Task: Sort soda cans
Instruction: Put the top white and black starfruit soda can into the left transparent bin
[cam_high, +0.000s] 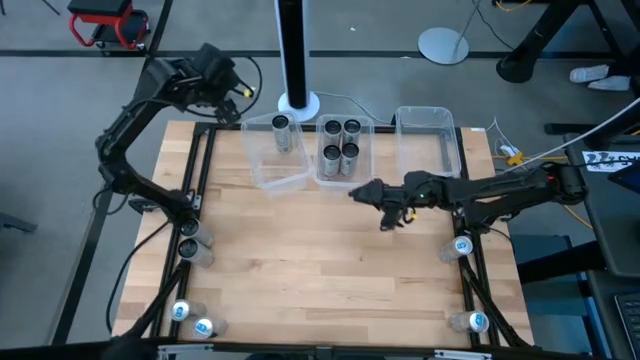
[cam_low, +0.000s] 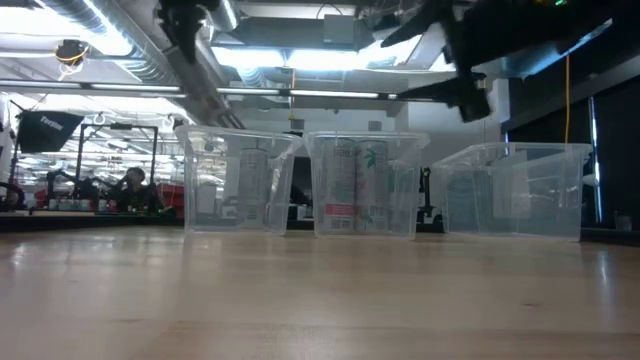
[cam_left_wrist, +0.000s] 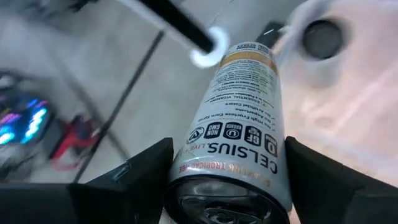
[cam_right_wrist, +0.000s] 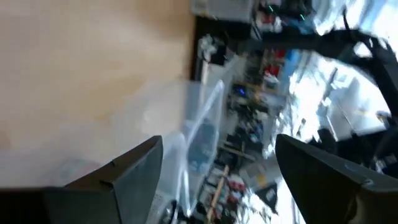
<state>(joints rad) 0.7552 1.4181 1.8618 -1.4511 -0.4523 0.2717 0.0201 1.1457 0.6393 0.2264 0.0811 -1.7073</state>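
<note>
Two dark arms are seen, built of slim black links joined by thicker rounded joints. The left arm is finished in matte black, and a bulkier black housing is carried just behind the left claw, where a small yellow-white spot is shown. Beside that housing a thin black cable is looped. The right arm is made of the same black segments, with glossy highlights along its casing behind the right claw. In the wrist views the fingers are shown as broad, flat, dark wedges with angular edges.
</note>
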